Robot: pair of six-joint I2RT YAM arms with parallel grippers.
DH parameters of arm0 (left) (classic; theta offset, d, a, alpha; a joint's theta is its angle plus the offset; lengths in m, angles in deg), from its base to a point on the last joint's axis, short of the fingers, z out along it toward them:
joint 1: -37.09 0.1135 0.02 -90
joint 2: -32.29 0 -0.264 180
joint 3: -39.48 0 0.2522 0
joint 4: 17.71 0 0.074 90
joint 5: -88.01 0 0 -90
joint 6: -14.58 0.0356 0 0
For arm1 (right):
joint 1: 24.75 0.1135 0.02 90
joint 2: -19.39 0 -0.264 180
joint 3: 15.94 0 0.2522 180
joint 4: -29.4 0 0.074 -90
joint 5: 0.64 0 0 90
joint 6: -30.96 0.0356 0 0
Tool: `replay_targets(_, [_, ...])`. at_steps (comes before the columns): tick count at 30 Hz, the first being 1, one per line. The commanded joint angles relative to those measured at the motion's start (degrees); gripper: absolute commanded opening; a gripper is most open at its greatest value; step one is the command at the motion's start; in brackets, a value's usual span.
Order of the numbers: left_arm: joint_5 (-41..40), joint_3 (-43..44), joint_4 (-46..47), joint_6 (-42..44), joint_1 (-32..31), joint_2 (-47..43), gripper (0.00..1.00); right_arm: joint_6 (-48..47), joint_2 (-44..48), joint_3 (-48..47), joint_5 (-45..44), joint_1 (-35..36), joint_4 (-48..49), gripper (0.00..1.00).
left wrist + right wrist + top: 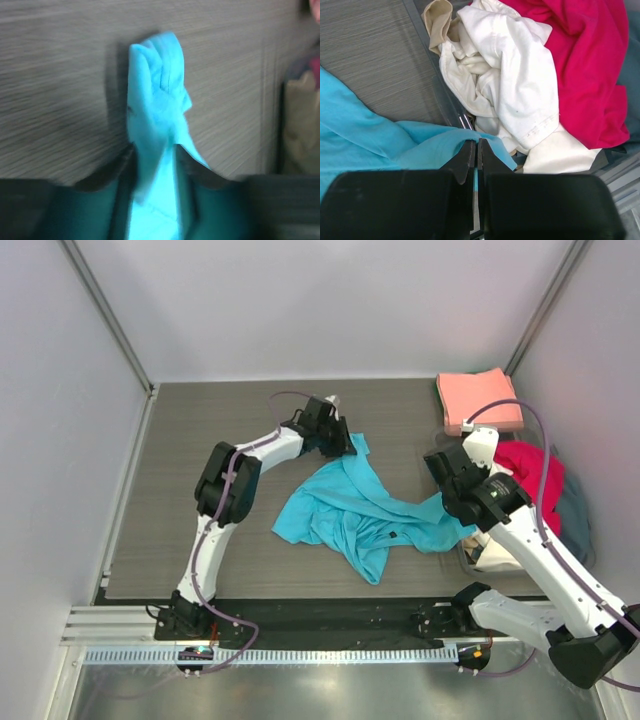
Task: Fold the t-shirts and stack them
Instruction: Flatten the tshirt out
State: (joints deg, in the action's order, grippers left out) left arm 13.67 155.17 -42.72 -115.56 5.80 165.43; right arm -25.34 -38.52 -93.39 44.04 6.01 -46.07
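Observation:
A turquoise t-shirt (360, 505) lies crumpled mid-table, its small dark label (394, 535) facing up. My left gripper (345, 445) is at the shirt's far corner. In the left wrist view that corner (157, 100) bunches up and runs down between the fingers of the left gripper (155, 165), which are closing on it. My right gripper (455, 502) holds the shirt's right end, and in the right wrist view the right gripper (476, 145) is shut on a fold of the turquoise cloth (370, 130). A salmon-pink t-shirt (478, 400) lies folded at the back right.
A heap of shirts sits at the right edge: a red one (535, 475), a cream one (490, 552) and a grey-blue one (575, 515). In the right wrist view the cream (510, 75) and red (590, 65) cloth lie inside a clear bin (451, 111).

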Motion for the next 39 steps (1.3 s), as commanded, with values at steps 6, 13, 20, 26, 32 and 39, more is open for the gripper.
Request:
replay_targets(6, [-3.33,-1.91,-4.70,2.86,0.35,-7.70,0.00,-2.14,0.25,0.50,2.78,-1.06,4.50,0.01])
replay_targets(13, [-36.11,5.46,-35.83,17.36,1.41,-28.09,0.00,-4.77,-0.54,-7.24,5.41,-1.06,4.67,0.01])
replay_targets(20, [-46.42,20.40,-62.62,23.88,-0.17,-32.51,0.09,-4.08,1.04,-7.60,9.10,-1.14,4.76,0.01])
replay_targets(26, [-44.39,10.86,-65.13,23.98,-0.97,-26.37,0.88,-3.11,1.49,-3.82,12.17,-1.06,4.76,0.01])
replay_targets(32, [-38.97,-3.65,-48.83,20.81,2.97,-34.59,1.00,-3.54,0.43,-2.94,11.93,-1.14,4.41,0.01])
replay_targets(39, [-37.28,-19.29,-38.51,9.84,10.36,-42.50,0.94,-3.46,-1.94,-2.94,12.45,-1.23,5.02,0.01])
